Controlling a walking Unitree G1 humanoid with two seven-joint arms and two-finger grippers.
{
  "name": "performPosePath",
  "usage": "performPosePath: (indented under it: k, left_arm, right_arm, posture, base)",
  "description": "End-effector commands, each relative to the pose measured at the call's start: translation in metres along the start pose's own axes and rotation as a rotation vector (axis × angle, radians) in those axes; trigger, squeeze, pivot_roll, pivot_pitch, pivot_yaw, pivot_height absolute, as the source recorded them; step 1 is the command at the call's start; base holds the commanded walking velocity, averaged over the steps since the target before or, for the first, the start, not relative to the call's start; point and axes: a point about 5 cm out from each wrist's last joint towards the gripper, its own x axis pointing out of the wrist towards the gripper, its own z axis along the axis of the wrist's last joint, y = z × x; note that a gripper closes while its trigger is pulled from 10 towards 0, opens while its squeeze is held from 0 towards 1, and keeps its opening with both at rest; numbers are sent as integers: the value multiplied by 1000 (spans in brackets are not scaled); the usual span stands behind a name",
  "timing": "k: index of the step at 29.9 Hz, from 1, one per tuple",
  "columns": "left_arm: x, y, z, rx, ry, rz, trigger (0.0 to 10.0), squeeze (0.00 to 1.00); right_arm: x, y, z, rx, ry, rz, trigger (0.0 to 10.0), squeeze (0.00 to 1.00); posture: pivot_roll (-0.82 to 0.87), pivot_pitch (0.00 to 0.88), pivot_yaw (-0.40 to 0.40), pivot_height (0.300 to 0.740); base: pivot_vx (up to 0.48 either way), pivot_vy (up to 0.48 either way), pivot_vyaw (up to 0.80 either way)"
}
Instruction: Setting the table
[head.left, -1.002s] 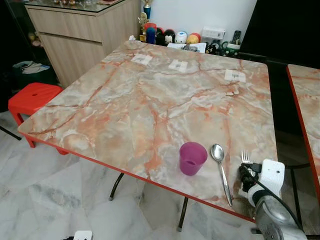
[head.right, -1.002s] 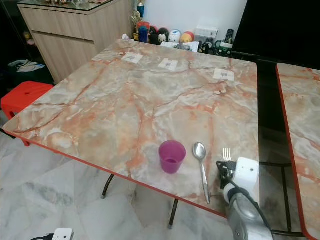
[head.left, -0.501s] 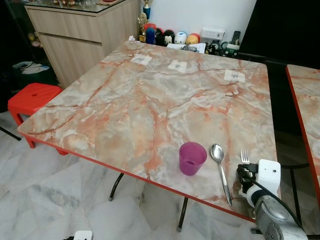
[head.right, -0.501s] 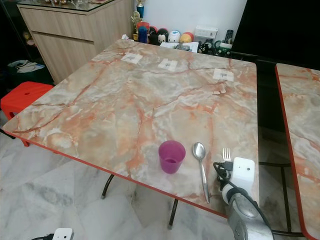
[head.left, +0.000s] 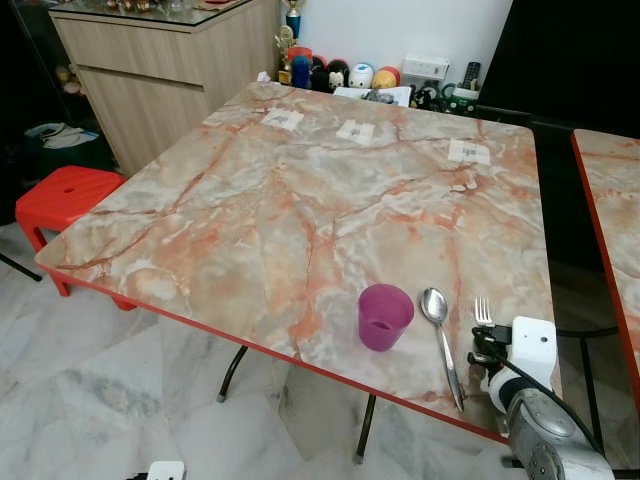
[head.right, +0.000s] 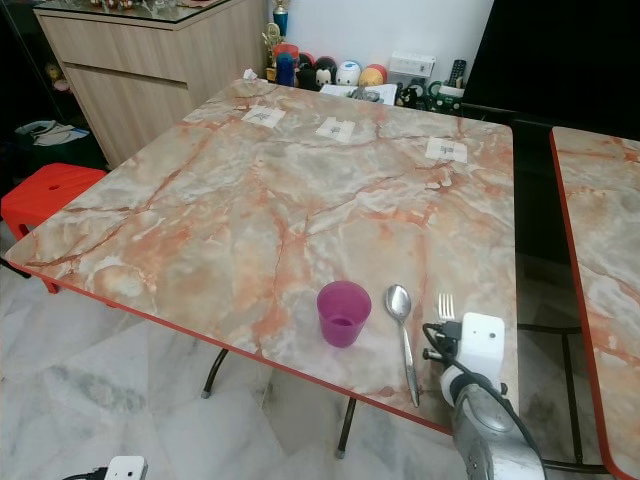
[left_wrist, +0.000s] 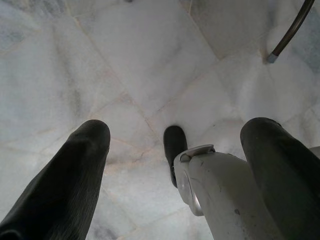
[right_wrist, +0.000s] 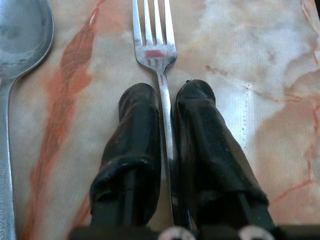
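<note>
- The right gripper (right_wrist: 166, 97) sat low at the near edge of the marble table (head.left: 300, 210); its two black fingers (right_wrist: 137, 130) were closed on the handle of one fork (right_wrist: 155, 45), which ran straight out between them, four tines lying flat on the marble just past the fingertips.
- One spoon (head.left: 440, 335) lay just beside the fingers, parallel to the fork; one purple cup (head.left: 384, 316) stood upright beyond the spoon, apart from it.
- The left gripper (left_wrist: 175, 150) hung over the pale floor tiles (left_wrist: 125, 65), its two fingers spread wide, holding nothing.
- Farther out, three white labels (head.left: 356, 130) lay along the table's far side; one red stool (head.left: 62, 197) stood off its near left corner.
</note>
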Motion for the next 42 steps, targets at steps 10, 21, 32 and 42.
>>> performPosePath:
  k: [10, 21, 32, 42]
  left_arm:
    - [-2, 0, -8, -16, 33, 6, 10000, 0]
    - [-2, 0, -9, -12, 33, 8, 10000, 0]
    - [-2, 1, -9, -25, 26, 35, 10000, 0]
    - [-2, 0, -9, -30, 21, 36, 10000, 0]
  right_arm:
    - [2, -1, -15, -7, 68, -12, 0, 0]
    - [4, 3, -2, 21, -39, -25, 10000, 0]
    - [-9, 6, 39, 35, -374, -21, 10000, 0]
    - [-9, 16, 58, -43, -489, 81, 10000, 0]
  posture:
    - [-10, 115, -18, 740]
    - [-7, 114, -17, 740]
    - [-12, 109, -19, 740]
    - [-29, 83, -17, 740]
  base:
    - [0, 0, 0]
    - [0, 0, 0]
    - [0, 0, 0]
    - [0, 0, 0]
